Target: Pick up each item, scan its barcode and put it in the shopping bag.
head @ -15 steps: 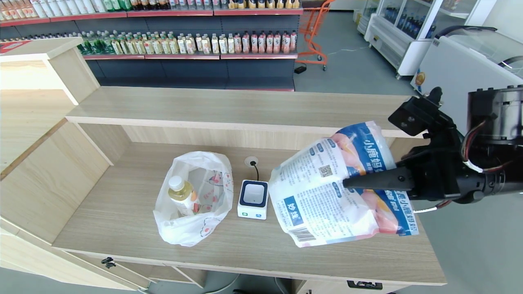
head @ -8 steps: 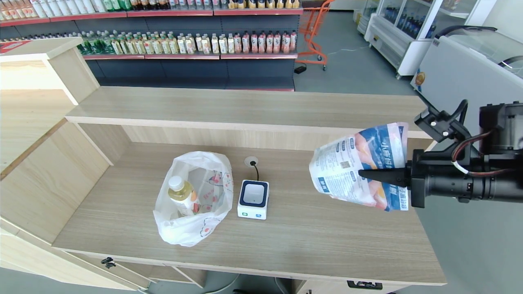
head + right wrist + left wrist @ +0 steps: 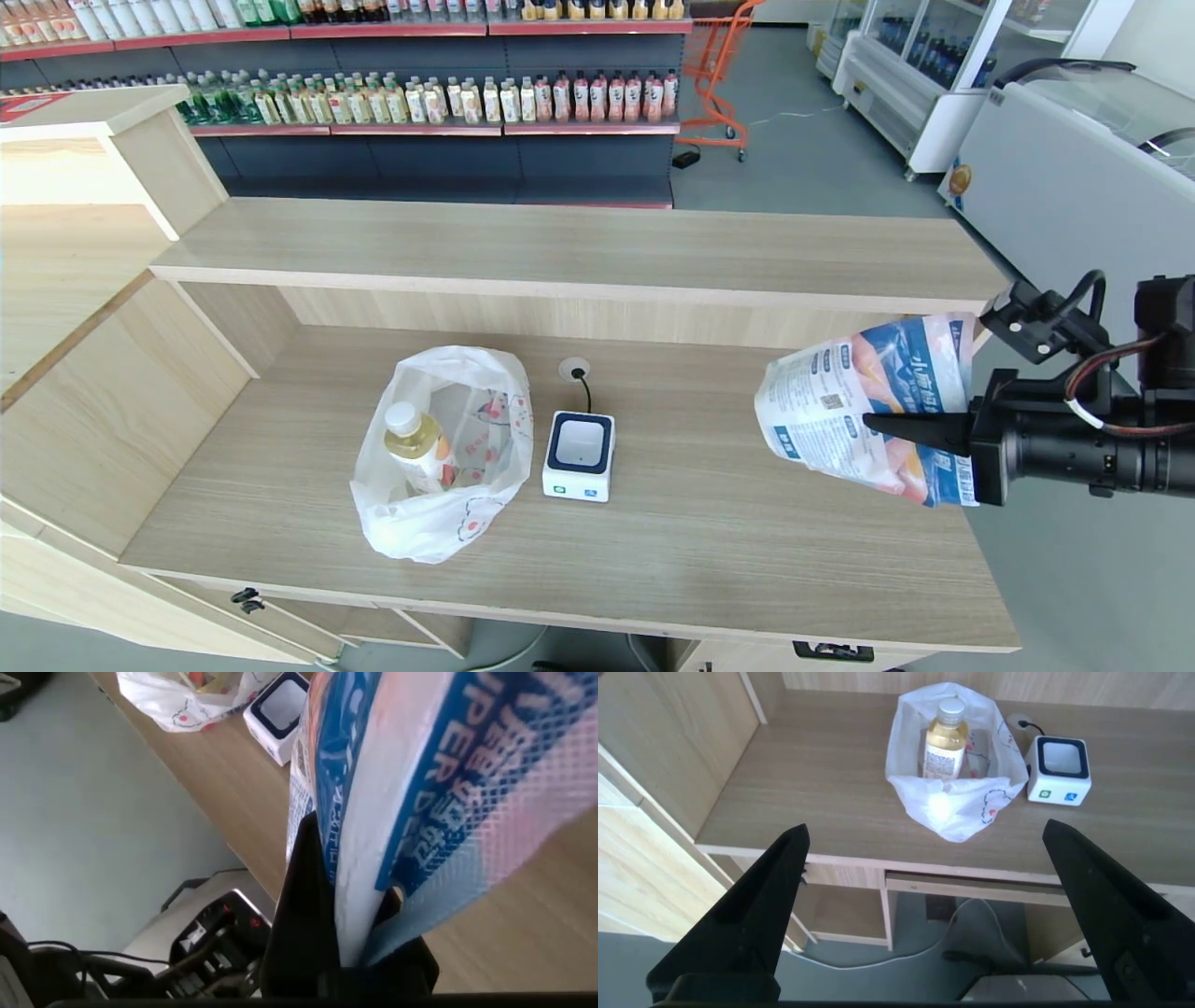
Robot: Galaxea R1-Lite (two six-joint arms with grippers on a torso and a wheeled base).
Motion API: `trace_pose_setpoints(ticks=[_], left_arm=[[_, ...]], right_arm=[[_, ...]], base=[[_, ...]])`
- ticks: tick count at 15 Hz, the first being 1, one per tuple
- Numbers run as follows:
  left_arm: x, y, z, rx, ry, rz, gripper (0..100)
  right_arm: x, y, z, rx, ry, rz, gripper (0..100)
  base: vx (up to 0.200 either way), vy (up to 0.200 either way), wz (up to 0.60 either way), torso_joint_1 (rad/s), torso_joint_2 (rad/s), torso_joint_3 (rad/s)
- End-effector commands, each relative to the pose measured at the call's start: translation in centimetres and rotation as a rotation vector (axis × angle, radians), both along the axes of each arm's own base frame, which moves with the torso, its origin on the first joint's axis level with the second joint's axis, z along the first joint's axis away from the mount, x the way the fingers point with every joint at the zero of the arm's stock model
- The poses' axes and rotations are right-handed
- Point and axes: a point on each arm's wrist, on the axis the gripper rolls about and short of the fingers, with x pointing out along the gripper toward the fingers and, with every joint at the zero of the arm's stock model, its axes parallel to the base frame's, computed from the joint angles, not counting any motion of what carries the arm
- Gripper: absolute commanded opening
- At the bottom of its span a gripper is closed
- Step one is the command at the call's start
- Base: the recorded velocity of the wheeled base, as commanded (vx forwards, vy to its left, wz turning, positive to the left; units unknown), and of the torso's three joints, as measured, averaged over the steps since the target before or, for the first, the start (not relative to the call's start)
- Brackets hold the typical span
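My right gripper [image 3: 878, 425] is shut on a blue, white and pink packet [image 3: 859, 411], held in the air over the right end of the wooden counter [image 3: 709, 541]. In the right wrist view the packet [image 3: 420, 793] stands edge-on between the jaws of my right gripper [image 3: 341, 905]. The white barcode scanner [image 3: 579, 455] sits mid-counter, well left of the packet. Beside it lies the white shopping bag [image 3: 457, 467], mouth open, with a yellow drink bottle [image 3: 414, 446] inside. My left gripper [image 3: 924, 835] is open and holds nothing, out before the counter's front edge, facing the bag [image 3: 948, 803].
A raised wooden ledge [image 3: 560, 243] runs behind the counter, with a side wall [image 3: 103, 392] on the left. The scanner's cable goes into a hole [image 3: 574, 369] at the back. Store shelves [image 3: 420, 103] and freezers [image 3: 1074, 140] stand beyond.
My right gripper has carried the packet to the right, away from the scanner, and turned it more edge-on. The bag, bottle and scanner have not moved.
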Motion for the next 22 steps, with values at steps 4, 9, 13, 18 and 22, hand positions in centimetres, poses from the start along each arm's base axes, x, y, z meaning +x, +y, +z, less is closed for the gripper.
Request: trace_pose_setpoints(ticks=[4,9,13,18,22], left_arm=[[0.0,0.0,0.0,-0.002,0.000,0.000,100],[0.0,0.0,0.0,-0.005,0.000,0.000,100],[0.0,0.0,0.0,-0.007,0.000,0.000,100],[0.0,0.0,0.0,-0.001,0.000,0.000,100],[0.0,0.0,0.0,0.001,0.000,0.000,100]], right_arm=[[-0.5,-0.2,0.2,0.005,-0.007,-0.005,0],[-0.4,-0.7,-0.2,0.002,0.012,-0.027,0],[-0.2,-1.6,-0.6,-0.001,0.029,-0.068,0],[0.2,-1.7,-1.2,-0.003,0.053,-0.073,0],[0.3,-2.1,-1.4,-0.004,0.062,-0.088,0]], base=[[0.000,0.050,0.00,-0.001,0.00,-0.001],[0.000,0.200,0.00,0.006,0.01,0.002],[0.000,0.200,0.00,0.000,0.00,0.002],[0.000,0.080,0.00,0.002,0.00,0.001],[0.100,0.000,0.00,-0.004,0.00,0.001]])
